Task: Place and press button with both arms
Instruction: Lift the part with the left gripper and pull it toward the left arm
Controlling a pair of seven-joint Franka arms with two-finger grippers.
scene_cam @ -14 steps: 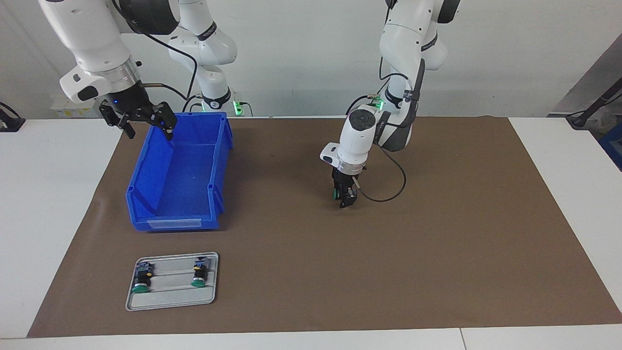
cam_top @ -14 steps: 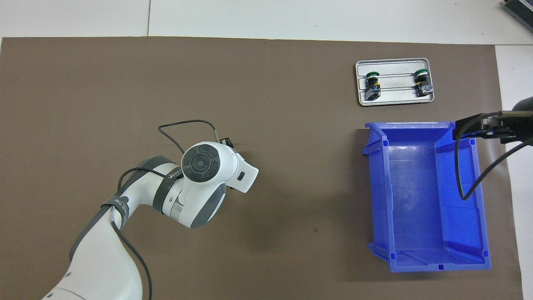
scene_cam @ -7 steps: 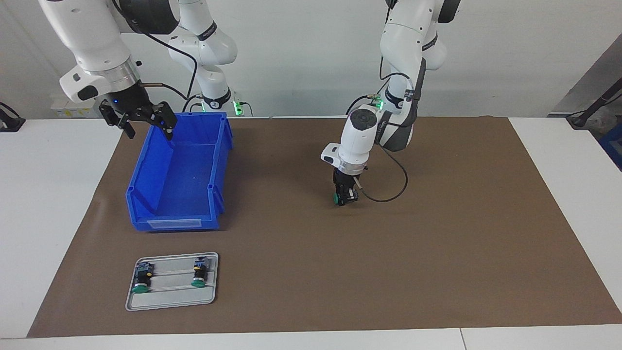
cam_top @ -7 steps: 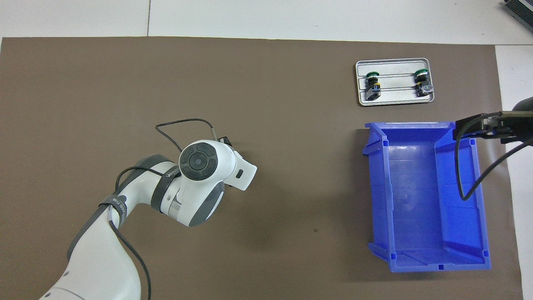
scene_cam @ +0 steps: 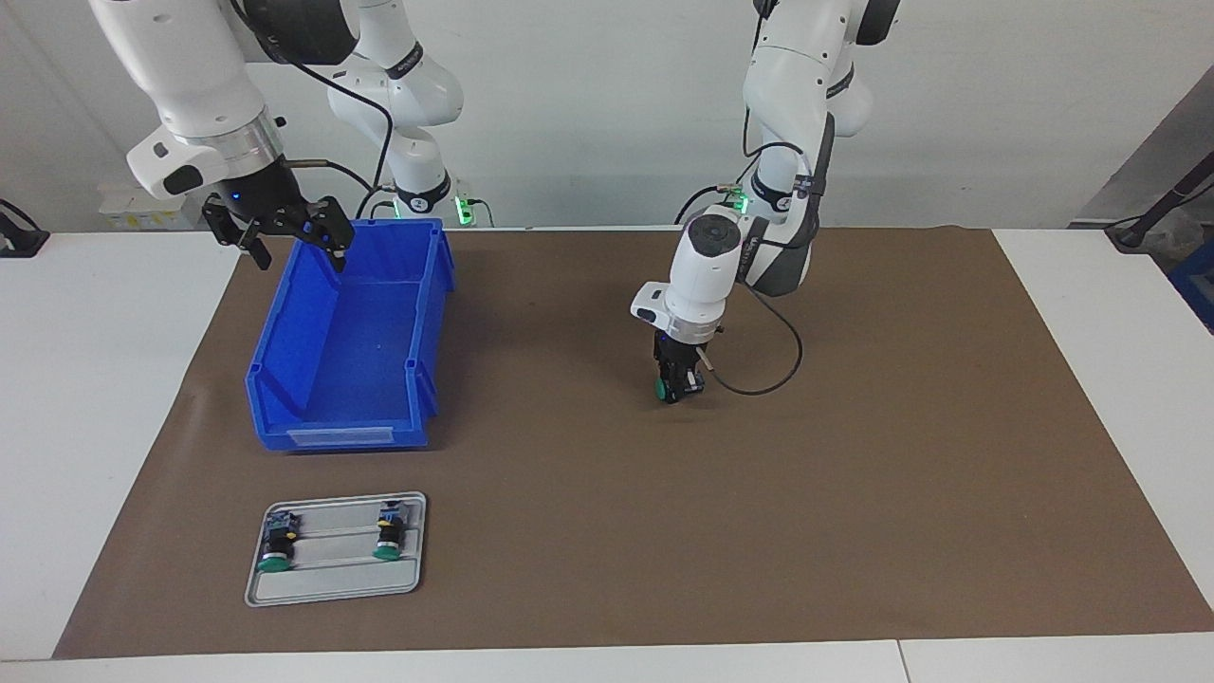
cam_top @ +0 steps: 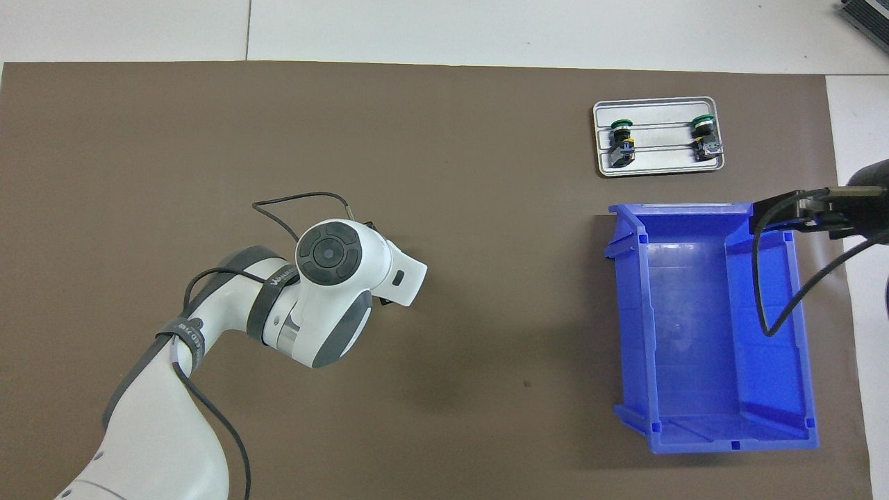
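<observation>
- Two arms in view; the left one works at mid-mat, the right one waits over the bin.
- Left end effector (scene_cam: 675, 387) points straight down over the middle of the brown mat (scene_cam: 854, 493), its tip low, at or just above the surface; whether it touches cannot be told.
- Left end effector is closed on the button (scene_cam: 661, 390): the green cap shows at the tip, on the side toward the right arm's end of the bench, with the dark body between the fingers.
- In the overhead view the left wrist covers the grip; only a dark corner of the end effector (cam_top: 370, 227) shows past the white housing.
- Right end effector (scene_cam: 289, 247) hangs in the air over the tray-side rim of the blue bin (scene_cam: 417, 379), at the corner toward the right arm's end of the bench. Its fingers are spread wide and hold nothing.
- Blue bin sits on the mat toward the right arm's end; nothing shows inside it.
- Grey tray (scene_cam: 332, 590) lies on the mat farther from the robots than the bin, just apart from it.
- Two other buttons lie on the tray, side by side and apart: one (scene_cam: 276, 546) toward the right arm's end, one (scene_cam: 388, 536) toward the middle. Both have green caps pointing away from the robots.
- White bench (scene_cam: 95, 427) shows around the mat.
</observation>
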